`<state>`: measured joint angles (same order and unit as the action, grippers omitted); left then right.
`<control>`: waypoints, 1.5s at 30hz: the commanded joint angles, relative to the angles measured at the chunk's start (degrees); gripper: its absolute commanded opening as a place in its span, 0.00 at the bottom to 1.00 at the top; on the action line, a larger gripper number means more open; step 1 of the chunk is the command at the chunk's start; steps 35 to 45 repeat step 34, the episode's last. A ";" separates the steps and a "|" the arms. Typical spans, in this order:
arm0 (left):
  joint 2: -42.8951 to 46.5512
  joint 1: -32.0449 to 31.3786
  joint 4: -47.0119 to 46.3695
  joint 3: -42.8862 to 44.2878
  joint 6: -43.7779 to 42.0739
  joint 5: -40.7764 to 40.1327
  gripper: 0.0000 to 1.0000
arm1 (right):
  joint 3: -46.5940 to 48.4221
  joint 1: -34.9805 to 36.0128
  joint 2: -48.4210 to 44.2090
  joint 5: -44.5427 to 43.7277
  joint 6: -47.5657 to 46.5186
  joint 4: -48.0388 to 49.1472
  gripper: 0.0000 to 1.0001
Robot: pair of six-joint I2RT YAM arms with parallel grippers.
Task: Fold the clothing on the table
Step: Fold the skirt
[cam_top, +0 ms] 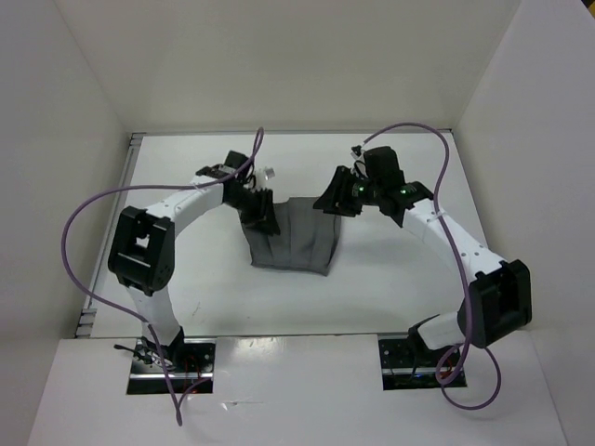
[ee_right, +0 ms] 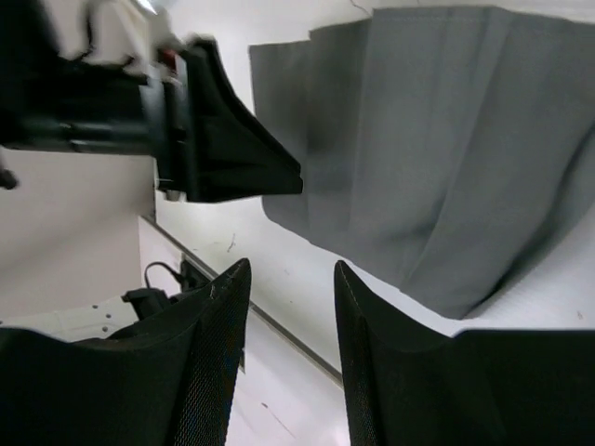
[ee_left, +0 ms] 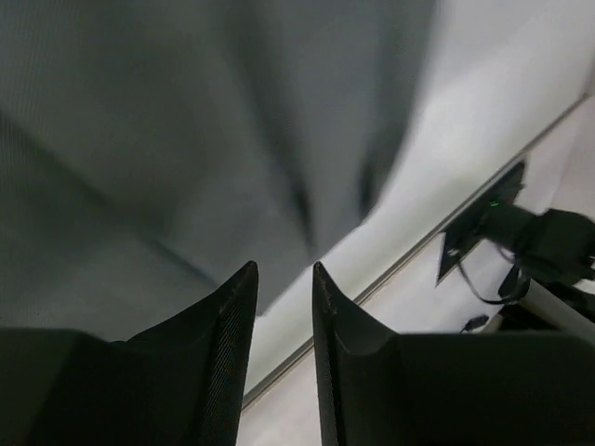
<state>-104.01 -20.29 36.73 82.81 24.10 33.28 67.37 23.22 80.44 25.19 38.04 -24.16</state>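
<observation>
No bins or boxes in this one. The only thing holding anything is the white table (cam_top: 390,288), and what's on it is the dark grey pleated clothing (cam_top: 293,240), lying flat around the middle with the pleats running from the near side to the far side. Looks like it narrows a bit toward the near edge.

Both arms bow outward, elbows off to the sides, and curl back in so the wrists end up at the far end of the cloth, one at each corner. A purple cable (cam_top: 74,223) loops off each arm.

The left gripper (ee_left: 284,274) is at the far left corner. Its jaws are only a little apart, and its own camera shows nothing between them, just cloth edge and bare table past the tips. From the other wrist, its tips sit right at the cloth's edge; I can't tell if they actually touch.

The right gripper (ee_right: 290,269) is at the far right corner, jaws wider apart and empty, with white table showing in the gap and the cloth just ahead.
</observation>
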 commanded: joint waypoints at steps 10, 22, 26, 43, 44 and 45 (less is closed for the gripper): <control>-3.32 0.43 -1.93 -15.75 -1.69 -6.39 0.37 | -6.20 -4.76 -11.96 -2.95 1.16 -2.73 0.47; 22.08 4.21 -8.50 -14.67 2.26 -1.64 0.65 | -15.69 -13.01 -32.88 -12.97 2.74 -9.76 0.59; 27.43 4.74 -12.64 -26.51 6.57 -1.64 0.65 | -17.97 -17.33 -38.07 -12.97 2.22 -13.44 0.63; 38.79 6.06 -15.72 -33.06 14.05 -6.73 0.70 | -19.12 -17.33 -39.22 -12.97 2.74 -12.76 0.66; 38.79 6.06 -15.72 -33.06 14.05 -6.73 0.70 | -19.12 -17.33 -39.22 -12.97 2.74 -12.76 0.66; 38.79 6.06 -15.72 -33.06 14.05 -6.73 0.70 | -19.12 -17.33 -39.22 -12.97 2.74 -12.76 0.66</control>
